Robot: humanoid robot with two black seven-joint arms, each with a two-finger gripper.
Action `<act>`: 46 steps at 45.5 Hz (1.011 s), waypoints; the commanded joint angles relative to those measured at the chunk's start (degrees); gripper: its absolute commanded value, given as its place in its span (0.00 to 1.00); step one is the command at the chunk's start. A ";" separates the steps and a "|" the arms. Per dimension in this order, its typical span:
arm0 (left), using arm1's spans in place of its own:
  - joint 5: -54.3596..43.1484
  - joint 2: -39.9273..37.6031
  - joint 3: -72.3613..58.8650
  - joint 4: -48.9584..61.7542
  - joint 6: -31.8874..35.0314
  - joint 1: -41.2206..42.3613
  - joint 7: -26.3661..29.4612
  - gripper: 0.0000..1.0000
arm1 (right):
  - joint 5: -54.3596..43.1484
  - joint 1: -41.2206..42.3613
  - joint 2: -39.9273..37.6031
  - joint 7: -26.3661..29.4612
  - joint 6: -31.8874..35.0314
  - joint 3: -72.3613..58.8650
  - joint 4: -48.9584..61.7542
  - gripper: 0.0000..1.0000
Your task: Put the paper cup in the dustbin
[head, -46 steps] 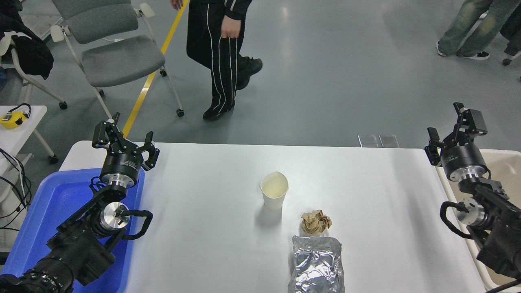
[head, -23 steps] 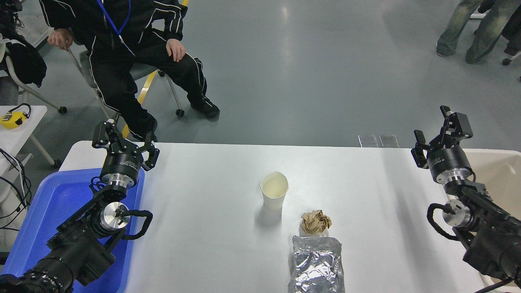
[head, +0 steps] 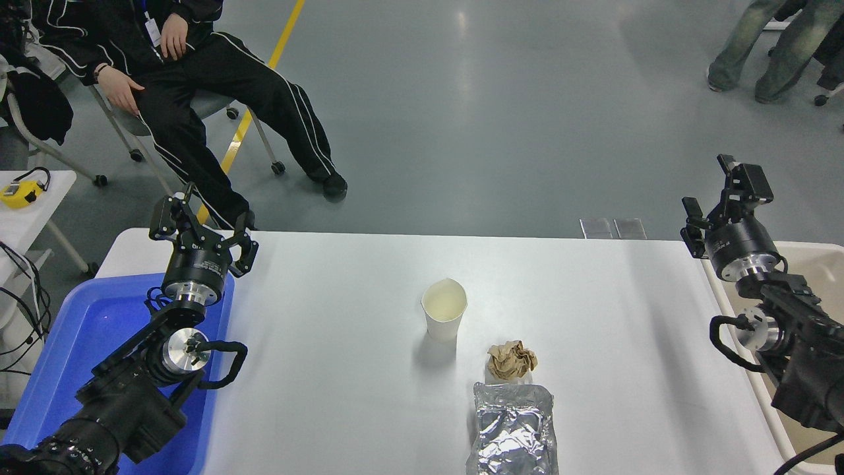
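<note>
Hiding most of the dustbin [head: 814, 260], the right gripper [head: 724, 198] hangs empty, fingers apart like the left gripper's [head: 201, 224].

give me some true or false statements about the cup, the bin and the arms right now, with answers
1. The paper cup stands upright on the table. True.
2. The right end effector is shut on the cup. False: it is open and empty, far to the right near the dustbin.
3. The crumpled brown paper ball lies inside the cup. False: it lies on the table beside the cup, by the foil bag.
4. The left end effector is open above the blue tub. True.
5. The cup is already in the dustbin. False: it is at mid table.
</note>
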State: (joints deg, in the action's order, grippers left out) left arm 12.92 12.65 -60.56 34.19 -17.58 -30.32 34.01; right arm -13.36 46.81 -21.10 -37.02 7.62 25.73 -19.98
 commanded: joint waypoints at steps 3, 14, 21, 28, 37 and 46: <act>0.00 0.01 0.00 0.00 0.00 0.00 0.00 1.00 | -0.79 16.62 -2.37 4.32 0.20 -38.95 1.43 0.99; 0.00 0.01 0.00 0.00 0.00 0.00 0.00 1.00 | -5.26 35.01 4.13 6.52 4.16 -72.84 -0.24 0.99; 0.00 0.01 0.00 0.00 0.00 0.00 0.00 1.00 | -23.87 39.32 12.82 6.43 6.71 -74.16 -0.24 0.99; 0.00 0.01 0.00 0.00 0.00 0.00 0.00 1.00 | -30.58 38.97 21.10 6.34 6.80 -74.25 -0.32 0.99; 0.00 0.01 0.00 0.00 0.00 0.00 0.00 1.00 | -30.85 34.93 21.10 6.34 6.53 -73.81 -0.06 0.99; 0.00 0.01 0.00 0.00 0.00 0.00 0.00 1.00 | -30.67 29.22 21.10 6.26 5.83 -73.37 -1.03 0.99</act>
State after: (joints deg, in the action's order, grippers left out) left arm 12.92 12.66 -60.56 34.19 -17.58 -30.32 34.01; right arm -42.12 80.87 -1.70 -30.78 13.72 -46.91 -20.40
